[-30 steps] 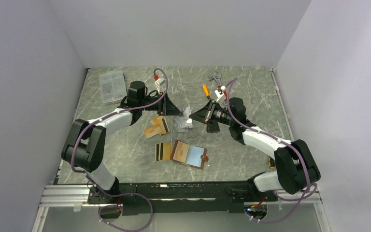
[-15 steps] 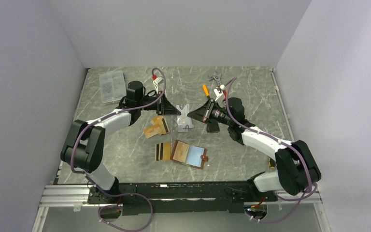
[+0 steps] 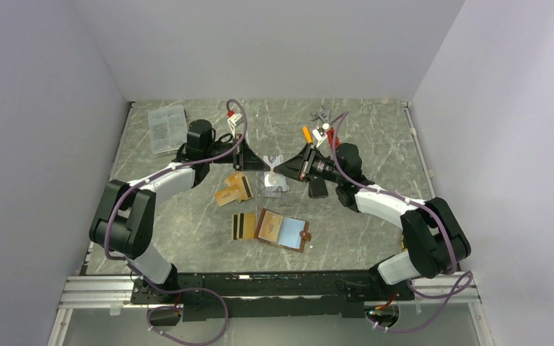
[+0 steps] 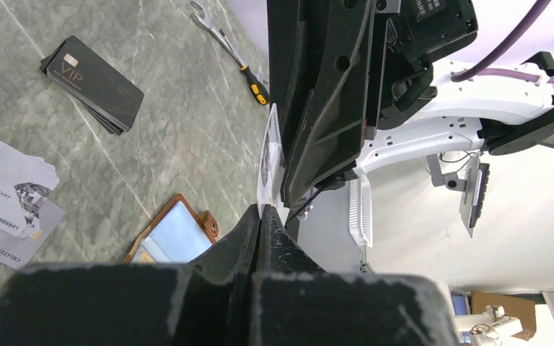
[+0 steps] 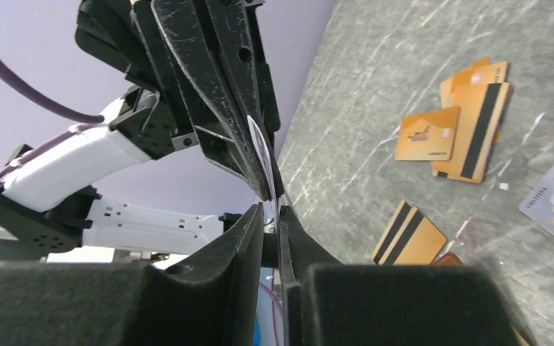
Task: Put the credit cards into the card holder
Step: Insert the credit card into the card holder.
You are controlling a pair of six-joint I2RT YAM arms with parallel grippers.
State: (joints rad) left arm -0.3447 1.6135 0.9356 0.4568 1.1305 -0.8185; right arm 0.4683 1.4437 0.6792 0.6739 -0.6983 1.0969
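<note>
l gripper (image 4: 260, 220) is clamped tight on a silver card (image 4: 269, 155), pinching one edge. the card is held about level, up off the table (image 3: 375, 137), in the air beyond the card holder (image 3: 265, 225) as the top cam sees it. r gripper (image 5: 272, 216) meets it nose to nose fr the other side: jaws only a crack apart, the card's free edge sits in the slot betw them, can't tell if either pad touches it. holder lies flat & open, clear sleeve up, snap tab (image 3: 304, 236) on its right end, well below both grippers & apart fr them. other silver cards (image 3: 275, 186) lie flat just beyond the holder, under the held one. gold striped cards (image 3: 243, 225) sit just beside the holder's left edge. orange-gold cards (image 3: 232, 191) are beyond & left of the holder. a stack of black cards (image 4: 94, 72) lies beyond & right of the holder, by the r arm. an orange-handled screwdriver (image 3: 307, 135) is farther back fr the holder.
</note>
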